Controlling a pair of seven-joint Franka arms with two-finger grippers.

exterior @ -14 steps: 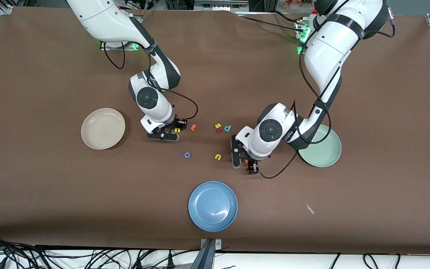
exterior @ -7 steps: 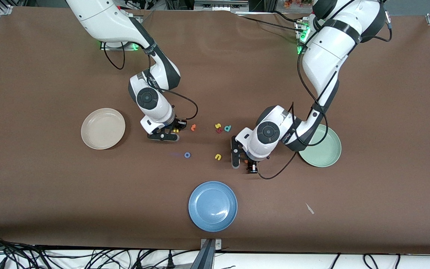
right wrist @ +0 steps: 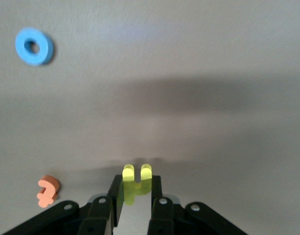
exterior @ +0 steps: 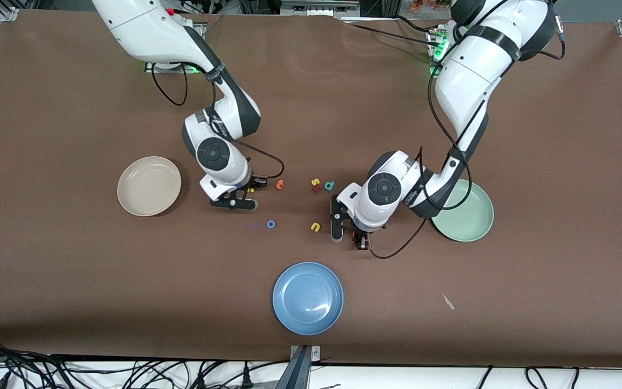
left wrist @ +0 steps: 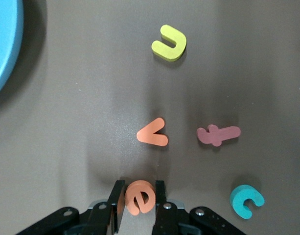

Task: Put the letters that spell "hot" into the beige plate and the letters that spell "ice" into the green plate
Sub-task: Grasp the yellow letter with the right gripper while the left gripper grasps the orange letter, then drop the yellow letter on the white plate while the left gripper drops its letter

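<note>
My right gripper (right wrist: 137, 182) is shut on the yellow "h" (right wrist: 129, 172), low over the table beside the beige plate (exterior: 149, 186); it also shows in the front view (exterior: 247, 192). The orange "t" (right wrist: 47, 190) and blue "o" (right wrist: 34, 46) lie on the table close by. My left gripper (left wrist: 139, 188) is shut on the orange "e" (left wrist: 140, 197), low over the table beside the green plate (exterior: 470, 219). The teal "c" (left wrist: 246, 200) lies next to it. A dark red letter (exterior: 316, 189) lies mid-table. Both plates are empty.
A blue plate (exterior: 308, 297) sits nearer the front camera. A yellow "n" (left wrist: 169, 43), an orange "v" (left wrist: 152, 132) and a dull red "f"-like letter (left wrist: 218, 134) lie by my left gripper. A yellow "s" (exterior: 315, 181) and a teal "d" (exterior: 329, 186) lie mid-table.
My left gripper's fingers have closed onto the orange "e". My right gripper has closed on the "h". Both hands have shifted slightly toward the right arm's end.
</note>
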